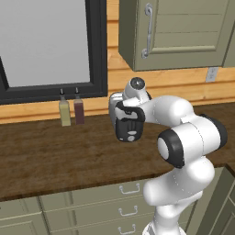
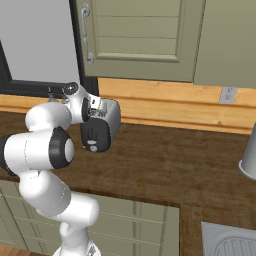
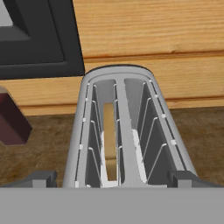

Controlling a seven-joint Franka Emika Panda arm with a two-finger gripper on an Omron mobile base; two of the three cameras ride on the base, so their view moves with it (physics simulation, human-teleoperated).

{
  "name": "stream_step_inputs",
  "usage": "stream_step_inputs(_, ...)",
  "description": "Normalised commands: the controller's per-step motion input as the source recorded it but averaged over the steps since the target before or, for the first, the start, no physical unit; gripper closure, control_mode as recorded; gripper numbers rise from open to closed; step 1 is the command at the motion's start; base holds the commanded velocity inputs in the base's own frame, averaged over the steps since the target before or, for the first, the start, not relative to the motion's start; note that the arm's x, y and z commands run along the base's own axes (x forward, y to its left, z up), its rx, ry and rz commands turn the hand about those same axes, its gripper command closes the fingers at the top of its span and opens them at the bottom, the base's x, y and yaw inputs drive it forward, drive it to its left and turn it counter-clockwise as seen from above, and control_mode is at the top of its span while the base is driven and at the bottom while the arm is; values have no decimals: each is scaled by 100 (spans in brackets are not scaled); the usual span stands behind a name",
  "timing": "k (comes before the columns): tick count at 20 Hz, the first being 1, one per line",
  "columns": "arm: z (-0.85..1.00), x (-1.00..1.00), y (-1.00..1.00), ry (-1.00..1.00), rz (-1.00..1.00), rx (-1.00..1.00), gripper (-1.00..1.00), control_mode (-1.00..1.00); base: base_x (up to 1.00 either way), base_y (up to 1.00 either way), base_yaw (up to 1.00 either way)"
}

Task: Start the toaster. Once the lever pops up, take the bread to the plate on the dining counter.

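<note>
Fingers: two small dark tips at the bottom of the hand view, one [image 3: 39,178] at the left and one at the right, spread wide apart with the toaster between them; gripper [image 3: 112,179] holds nothing and no contact can be made out.
Toaster [image 3: 127,131]: rounded silver metal shell with two long slots and thin wire guides inside; it stands on the bench against the wall, straight below the hand.
Toaster end panel [image 2: 95,135]: black, facing the room, with a small round knob low down; the lever on it is too small to make out.
Bread [image 3: 110,144]: thin tan slice standing on edge in the left slot of the hand view, sunk below the rim, its lower part hidden.
Bench [image 1: 55,156]: dark brown wood grain, with pale green drawers and metal handles below.
Bottles: one yellowish [image 1: 64,111] and one dark red [image 1: 79,110], upright by the wall, left of the toaster.
Wall: light wood boards under a black-framed window [image 1: 98,50] and a grey-green cupboard [image 1: 183,32].
Hidden: the arm's white body [image 1: 183,137] covers much of the toaster in both base views.
Cut off: a grey cylinder [image 2: 249,160] at the right edge and a sink corner [image 2: 230,242] at the bottom.
</note>
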Motion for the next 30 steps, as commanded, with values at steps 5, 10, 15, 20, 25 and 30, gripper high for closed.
stream_step_inputs(5,0,0,0,0,0,0,-100,-100,0,0,0)
stream_step_inputs(10,0,0,0,0,0,0,-100,-100,0,0,0)
stream_step_inputs(15,0,0,0,0,0,0,-100,-100,0,0,0)
stream_step_inputs(20,0,0,0,0,0,0,-100,-100,0,0,0)
stream_step_inputs(25,0,0,0,0,0,0,-100,-100,0,0,0)
stream_step_inputs(30,0,0,0,0,0,0,-100,-100,0,0,0)
